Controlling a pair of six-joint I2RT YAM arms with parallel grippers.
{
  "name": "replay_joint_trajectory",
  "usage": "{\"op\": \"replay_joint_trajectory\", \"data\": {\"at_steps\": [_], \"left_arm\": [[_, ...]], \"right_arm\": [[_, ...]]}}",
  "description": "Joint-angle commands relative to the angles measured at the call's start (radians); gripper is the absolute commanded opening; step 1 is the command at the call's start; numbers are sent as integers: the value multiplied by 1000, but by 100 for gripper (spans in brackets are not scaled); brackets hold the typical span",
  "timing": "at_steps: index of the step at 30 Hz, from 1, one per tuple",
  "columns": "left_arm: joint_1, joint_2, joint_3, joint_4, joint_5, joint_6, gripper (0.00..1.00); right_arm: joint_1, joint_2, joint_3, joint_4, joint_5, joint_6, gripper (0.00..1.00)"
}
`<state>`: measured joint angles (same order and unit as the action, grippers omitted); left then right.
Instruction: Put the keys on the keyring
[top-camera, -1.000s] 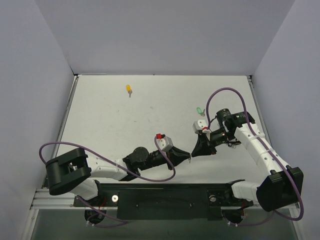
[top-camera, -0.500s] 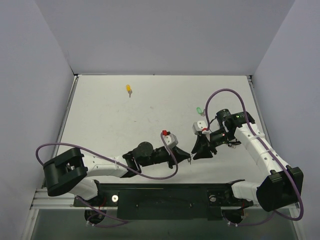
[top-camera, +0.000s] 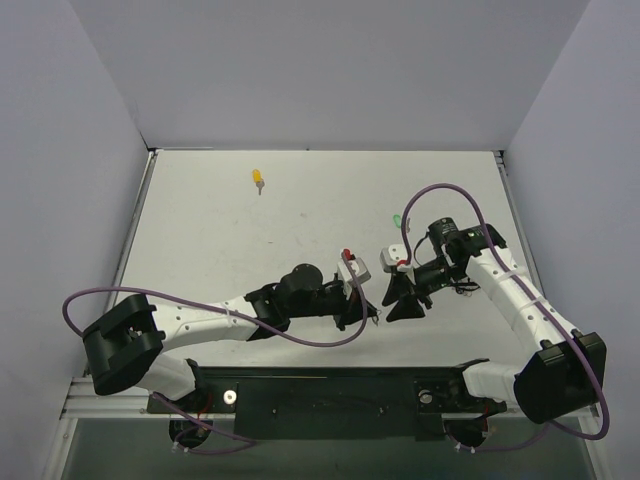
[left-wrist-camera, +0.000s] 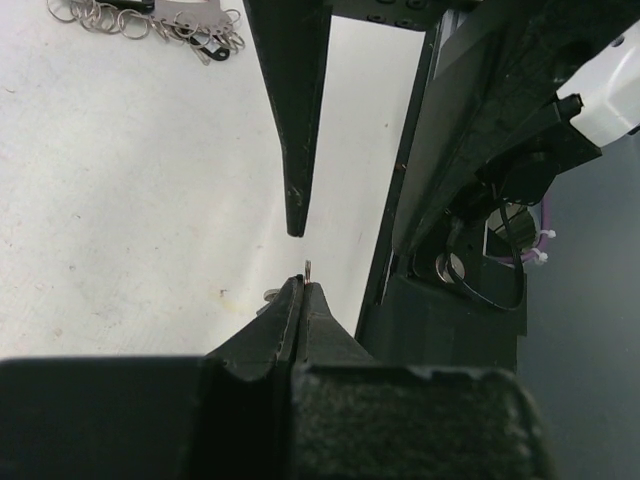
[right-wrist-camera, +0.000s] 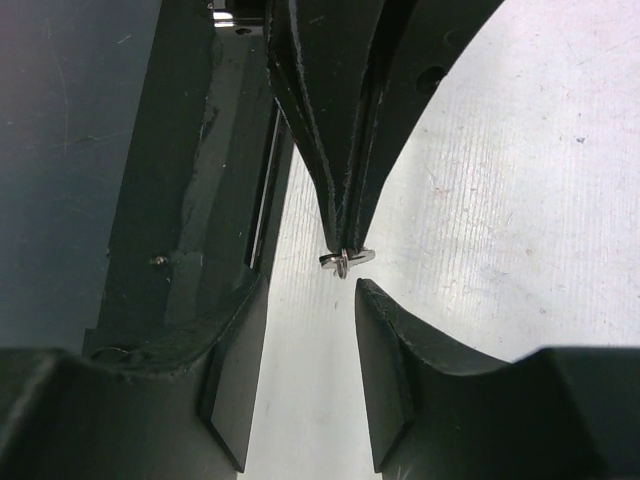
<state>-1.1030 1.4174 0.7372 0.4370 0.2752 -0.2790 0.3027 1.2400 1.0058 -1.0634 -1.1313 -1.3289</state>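
From above, the left gripper (top-camera: 372, 313) and right gripper (top-camera: 392, 304) face tip to tip near the table's (top-camera: 200, 240) near edge. The yellow key (top-camera: 258, 178) lies by the far edge, and the green key (top-camera: 397, 220) toward the right edge.

Left wrist: its fingers pinch a silvery metal bit (left-wrist-camera: 309, 267), with silvery rings (left-wrist-camera: 150, 18) lying beyond.

Right wrist: its fingers stand apart, just short of that bit.

Bright even light, blurred near foregrounds
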Motion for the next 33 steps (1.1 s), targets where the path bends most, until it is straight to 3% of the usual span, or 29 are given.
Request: {"op": "replay_joint_trajectory", "data": {"at_steps": [1, 10, 28, 33], "left_arm": [[6, -23, 37, 3, 36, 5, 0], [6, -21, 27, 58, 50, -23, 0], [6, -32, 14, 72, 29, -28, 0], [6, -38, 11, 71, 18, -26, 0]], "right_arm": [[10, 1, -13, 16, -16, 45, 37], [30, 9, -33, 66, -22, 85, 37], [58, 27, -35, 77, -5, 97, 11], [59, 26, -35, 79, 1, 100, 10]]}}
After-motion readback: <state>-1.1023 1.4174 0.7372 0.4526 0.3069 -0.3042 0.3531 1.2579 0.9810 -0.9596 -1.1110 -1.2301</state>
